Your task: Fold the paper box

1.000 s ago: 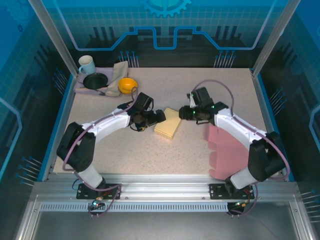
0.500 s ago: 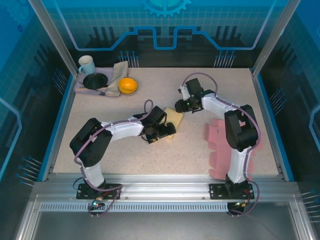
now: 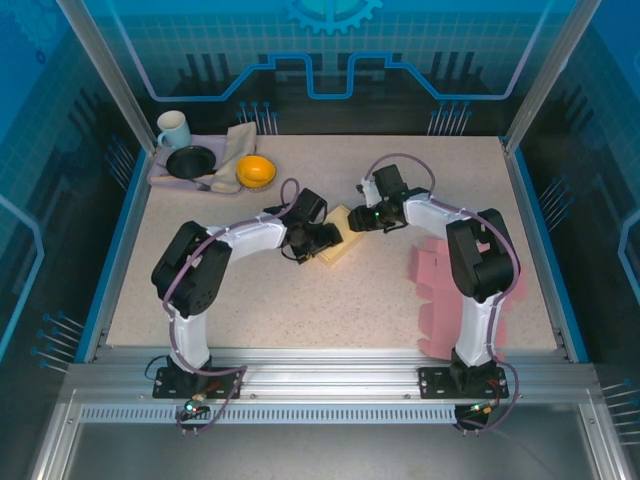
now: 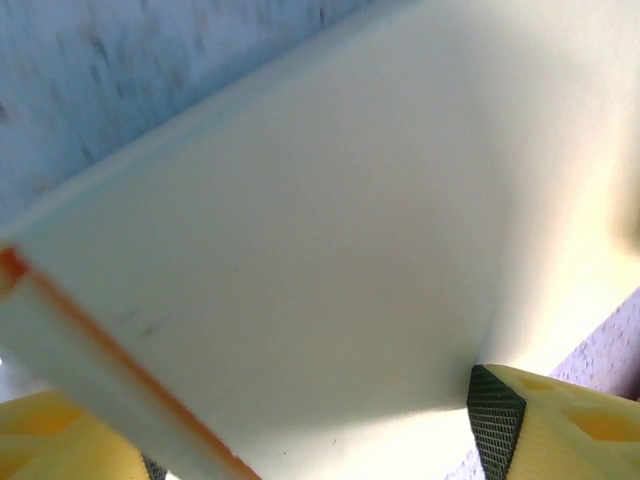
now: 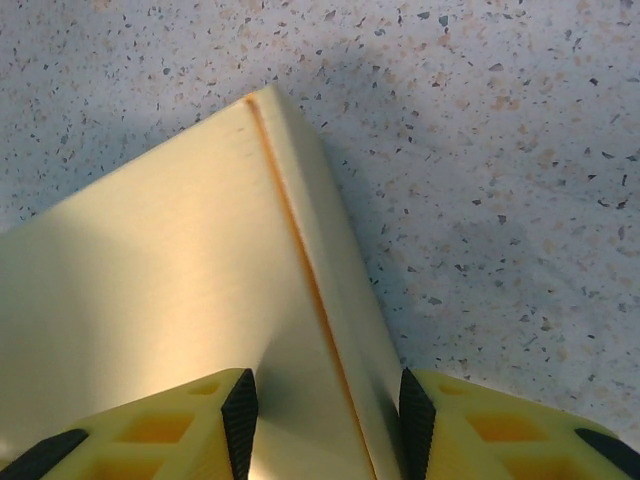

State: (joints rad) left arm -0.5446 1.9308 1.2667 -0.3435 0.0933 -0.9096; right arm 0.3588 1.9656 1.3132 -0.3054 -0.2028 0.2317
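Straddling edge of paper box with part-open right gripper; straddling near-left part with left gripper, clamped or loose unclear; box on table, right of orange bowl, near, toward arm bases

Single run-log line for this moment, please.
paper box: on table | left end effector: straddling box, grip unclear | right end effector: part open at box edge

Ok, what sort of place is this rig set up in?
Most likely a robotics lab test cell: a speckled table boxed in by aluminium framing, blue printed backdrop panels with a gear emblem, and staged props, a paper box and a tray of crockery.
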